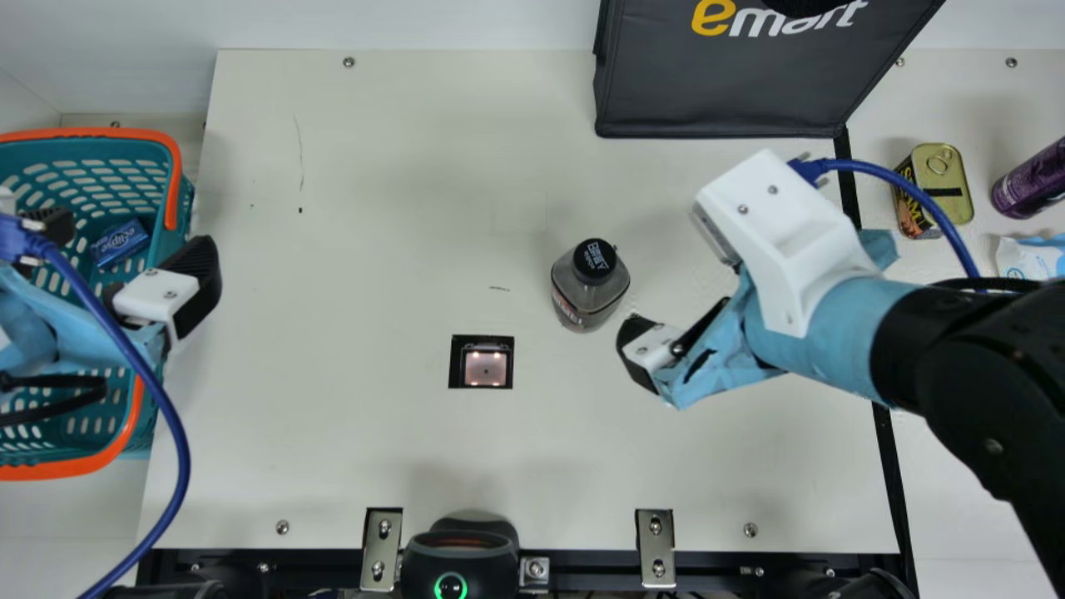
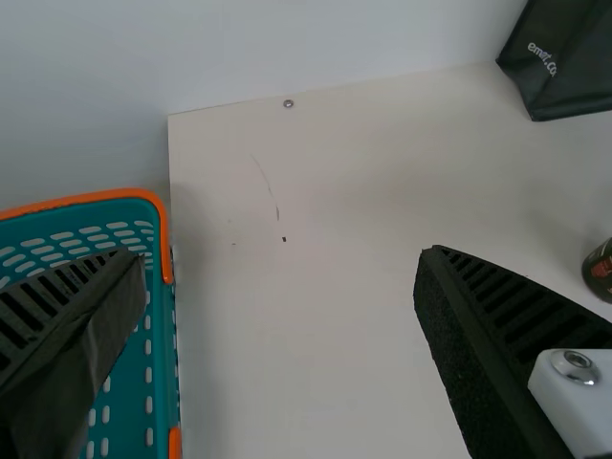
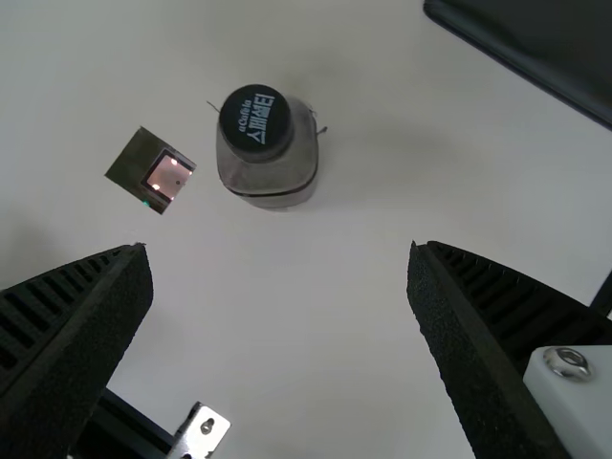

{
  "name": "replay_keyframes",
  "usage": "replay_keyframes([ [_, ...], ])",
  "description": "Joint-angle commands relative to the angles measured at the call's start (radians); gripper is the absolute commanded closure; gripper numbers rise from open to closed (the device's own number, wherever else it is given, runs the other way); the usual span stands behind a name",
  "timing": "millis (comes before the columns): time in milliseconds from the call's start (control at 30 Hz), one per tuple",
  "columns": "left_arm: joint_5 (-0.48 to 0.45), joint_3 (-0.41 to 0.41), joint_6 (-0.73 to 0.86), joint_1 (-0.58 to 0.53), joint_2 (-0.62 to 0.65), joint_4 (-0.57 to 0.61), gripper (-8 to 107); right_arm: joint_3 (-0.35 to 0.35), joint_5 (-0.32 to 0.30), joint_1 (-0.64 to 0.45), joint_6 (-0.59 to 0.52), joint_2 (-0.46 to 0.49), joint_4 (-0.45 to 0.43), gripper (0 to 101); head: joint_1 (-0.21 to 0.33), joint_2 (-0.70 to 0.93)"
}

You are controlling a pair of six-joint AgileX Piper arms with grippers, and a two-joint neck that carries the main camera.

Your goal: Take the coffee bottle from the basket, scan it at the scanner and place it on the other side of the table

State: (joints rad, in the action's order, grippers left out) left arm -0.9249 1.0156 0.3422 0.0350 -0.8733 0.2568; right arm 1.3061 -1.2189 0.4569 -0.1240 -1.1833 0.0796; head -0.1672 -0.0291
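A squarish, translucent smoky-grey coffee bottle [image 1: 586, 296] with a round black cap stands upright on the smooth cream bench [image 1: 374, 216], near the square, glassy black scanner [image 1: 482, 363]. The right pincer [image 1: 678, 287], ribbed and wide apart, is empty; so is the wide-spread left pincer [image 1: 131, 241], at the perforated teal plastic basket [image 1: 170, 241].

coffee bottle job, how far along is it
Done: the bottle is out of the basket, standing near the scanner. In hand: nothing; left claw and right claw are open and empty. Remaining: placing it on the other side; whether it is scanned, I cannot tell.
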Motion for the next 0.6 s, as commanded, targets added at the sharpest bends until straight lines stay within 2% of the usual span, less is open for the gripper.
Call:
replay_keyframes([
  [0, 0.000, 0.000, 0.000, 0.000, 0.000, 0.000, 9, 0.007, 0.002, 0.020, 0.039, -0.014, -0.005, 6, 0.029, 0.002],
  [267, 0.000, 0.000, 0.000, 0.000, 0.000, 0.000, 9, -0.013, 0.084, 0.072, 0.149, -0.072, -0.033, 6, 0.029, 0.002],
  [567, 0.000, 0.000, 0.000, 0.000, 0.000, 0.000, 9, -0.091, 0.236, 0.106, 0.244, -0.107, -0.073, 6, 0.029, 0.002],
])
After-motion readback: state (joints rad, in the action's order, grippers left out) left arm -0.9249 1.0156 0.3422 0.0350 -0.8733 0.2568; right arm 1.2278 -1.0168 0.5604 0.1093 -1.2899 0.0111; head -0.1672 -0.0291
